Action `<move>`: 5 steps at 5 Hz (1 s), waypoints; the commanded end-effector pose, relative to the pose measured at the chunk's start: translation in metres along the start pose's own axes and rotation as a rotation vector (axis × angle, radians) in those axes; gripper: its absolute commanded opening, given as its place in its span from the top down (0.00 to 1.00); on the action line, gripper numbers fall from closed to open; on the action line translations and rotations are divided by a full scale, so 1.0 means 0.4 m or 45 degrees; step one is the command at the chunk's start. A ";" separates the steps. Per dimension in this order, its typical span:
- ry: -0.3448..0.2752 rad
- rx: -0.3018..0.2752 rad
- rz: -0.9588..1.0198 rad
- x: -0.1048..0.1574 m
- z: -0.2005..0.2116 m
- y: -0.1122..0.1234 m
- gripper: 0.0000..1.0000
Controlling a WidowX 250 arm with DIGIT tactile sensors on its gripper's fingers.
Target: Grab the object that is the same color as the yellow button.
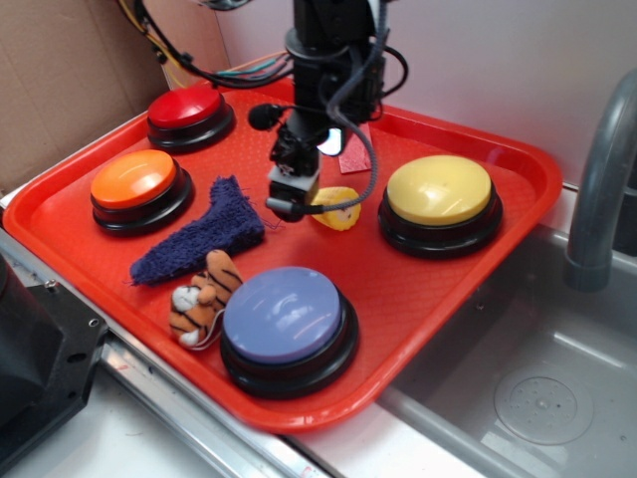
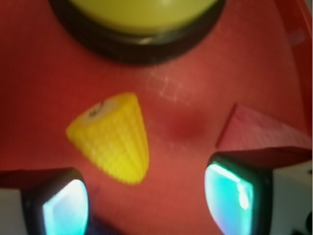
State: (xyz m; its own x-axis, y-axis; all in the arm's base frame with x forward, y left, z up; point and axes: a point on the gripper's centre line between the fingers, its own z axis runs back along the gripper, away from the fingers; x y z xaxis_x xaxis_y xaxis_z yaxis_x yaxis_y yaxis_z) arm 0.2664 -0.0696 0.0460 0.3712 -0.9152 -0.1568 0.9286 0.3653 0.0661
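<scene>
The object, a small yellow corn-cob piece (image 1: 336,209) (image 2: 113,138), lies on the red tray (image 1: 70,199) just left of the yellow button (image 1: 439,189) (image 2: 142,12). My gripper (image 1: 291,191) (image 2: 146,203) hangs low over the tray beside the corn, its jaws spread wide. In the wrist view the corn's wide end sits just ahead of the gap, nearer the left finger (image 2: 58,203), and nothing is between the pads.
On the tray also sit a red button (image 1: 187,108), an orange button (image 1: 134,179), a purple-blue button (image 1: 284,314), a dark blue cloth (image 1: 204,234), a tiger plush (image 1: 204,294) and a small red block (image 1: 353,149) (image 2: 259,129). A sink and faucet (image 1: 597,189) lie to the right.
</scene>
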 end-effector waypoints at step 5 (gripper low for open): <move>-0.023 -0.095 0.063 0.030 -0.060 -0.032 1.00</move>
State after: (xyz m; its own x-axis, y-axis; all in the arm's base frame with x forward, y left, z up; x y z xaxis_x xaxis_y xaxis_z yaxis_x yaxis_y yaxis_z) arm 0.2646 -0.0739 0.0164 0.4282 -0.8915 -0.1477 0.9014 0.4330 -0.0002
